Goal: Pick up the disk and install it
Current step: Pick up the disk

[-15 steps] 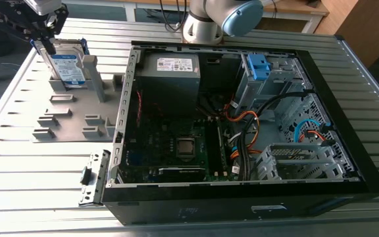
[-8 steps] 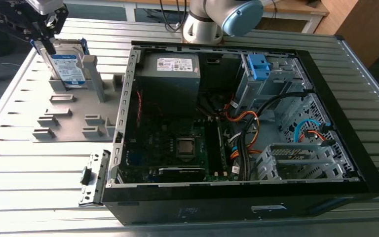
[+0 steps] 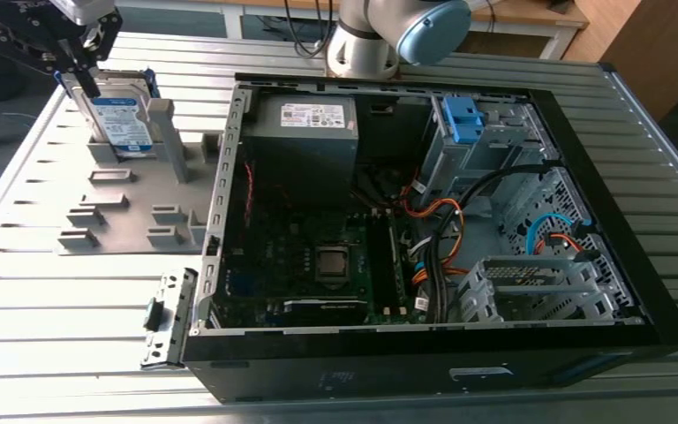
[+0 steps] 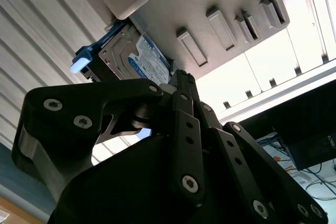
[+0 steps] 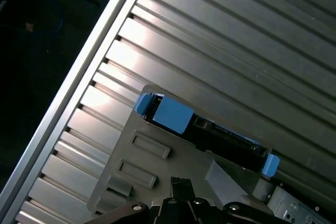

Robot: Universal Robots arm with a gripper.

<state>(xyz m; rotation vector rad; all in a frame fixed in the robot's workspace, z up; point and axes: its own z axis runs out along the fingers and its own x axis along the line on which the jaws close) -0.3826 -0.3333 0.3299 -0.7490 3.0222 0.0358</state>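
One ribbed metal surface [image 3: 68, 318] in the exterior view, with one flat grey plate [image 3: 45, 190] toward that view's left and one open black computer case [image 3: 433, 375] toward its right.

One disk [image 3: 121, 119] standing upright on edge at the far end of the plate, outside the case. Held between grey posts of the plate. Blue-and-white label turned toward the camera, blue carrier framing it.

One gripper [image 3: 74, 69] in front of the disk's label face, near its top edge, at the corner away from the case. Touching or just clear: cannot tell. Shut, and holding nothing.

At least five low grey brackets [image 3: 86, 214] on the near part of the plate.

Inside the case:
- one grey box [image 3: 304, 146] with a white sticker at the far wall
- one blue clip [image 3: 463, 119] on a metal bay toward the exterior view's right
- one circuit board [image 3: 304, 265] with one square chip [image 3: 333, 262] at its middle
- a bundle of orange and black cables [image 3: 433, 238] beside the board

One arm base [image 3: 369, 35] behind the case.

Second wrist view: black gripper linkage [image 4: 178, 85] up front, disk label [image 4: 142, 59] just past it.

First wrist view: disk [image 5: 173, 115] edge-on, blue at both ends, standing on the plate.
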